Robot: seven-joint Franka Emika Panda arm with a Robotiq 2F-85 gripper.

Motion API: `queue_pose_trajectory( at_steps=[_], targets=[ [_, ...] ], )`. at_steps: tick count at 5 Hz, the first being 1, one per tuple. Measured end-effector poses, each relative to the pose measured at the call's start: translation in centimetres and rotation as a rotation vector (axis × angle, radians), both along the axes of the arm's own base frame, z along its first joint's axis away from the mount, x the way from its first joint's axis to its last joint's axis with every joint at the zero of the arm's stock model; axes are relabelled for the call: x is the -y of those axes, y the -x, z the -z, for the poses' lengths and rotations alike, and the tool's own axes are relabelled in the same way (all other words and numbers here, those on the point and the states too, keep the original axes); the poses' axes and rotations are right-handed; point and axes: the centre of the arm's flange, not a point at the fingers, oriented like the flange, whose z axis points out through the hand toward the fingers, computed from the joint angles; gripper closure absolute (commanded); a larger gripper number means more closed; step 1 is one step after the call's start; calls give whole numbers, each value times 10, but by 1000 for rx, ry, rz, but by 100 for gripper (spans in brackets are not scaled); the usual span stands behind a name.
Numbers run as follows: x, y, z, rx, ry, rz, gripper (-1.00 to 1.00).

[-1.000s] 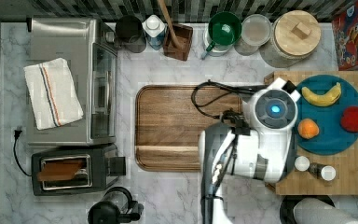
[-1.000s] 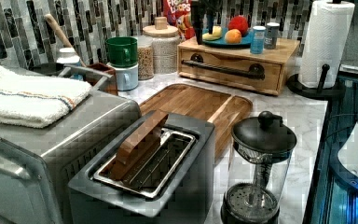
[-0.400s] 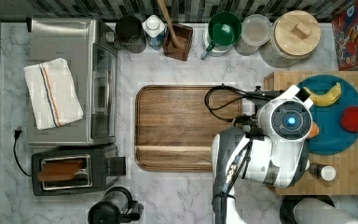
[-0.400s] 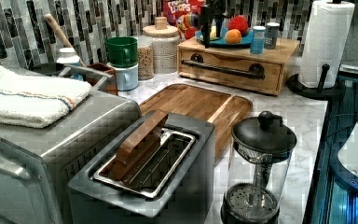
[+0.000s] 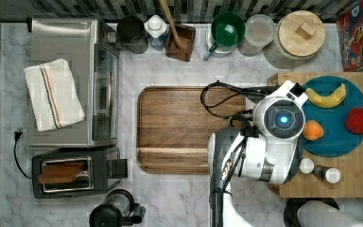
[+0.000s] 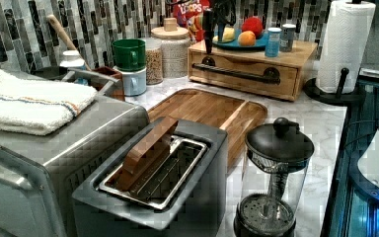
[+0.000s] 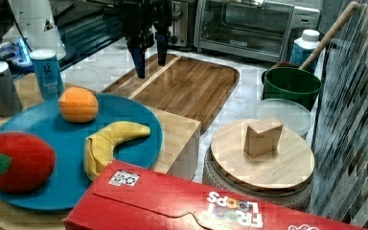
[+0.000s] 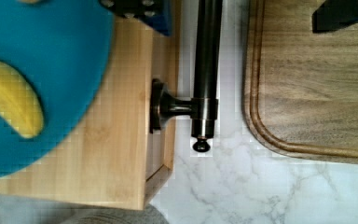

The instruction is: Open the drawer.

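Observation:
The drawer (image 6: 242, 78) sits shut in the front of the light-wood block, with its black bar handle (image 6: 237, 73) running across it. In the wrist view the handle (image 8: 206, 70) lies between my two spread fingertips (image 8: 340, 14), one over the block's top and one over the brown tray. My gripper (image 7: 151, 67) hangs open above the block's front edge, not touching the handle. In the left view the gripper (image 6: 216, 29) stands over the block's left end. My arm (image 5: 279, 123) covers the drawer front in the top view.
A teal plate (image 5: 333, 137) with a banana (image 5: 326, 97), an orange (image 5: 313, 130) and a red apple (image 5: 359, 120) tops the block. The brown wooden tray (image 5: 179, 127) lies in front of the drawer. A toaster (image 6: 158, 177), French press (image 6: 274, 182) and paper towel roll (image 6: 345, 44) stand around.
My arm has shifted slightly toward the top view's right. The drawer has not moved.

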Motion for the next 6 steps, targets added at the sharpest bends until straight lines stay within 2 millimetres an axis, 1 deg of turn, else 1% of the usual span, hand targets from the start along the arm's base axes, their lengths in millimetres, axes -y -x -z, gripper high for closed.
queue_pose_trajectory(
  at_steps=[1,2,3,4,6],
  targets=[
    [-1,-2,12,-10,-3,-4,-100],
    [4,-5,32,23,1,-5,-100],
    [14,-2,56,14,-5,10,-100],
    [18,11,73,-25,-8,16,-100],
    [12,25,92,-63,-22,16,-100]
  ],
)
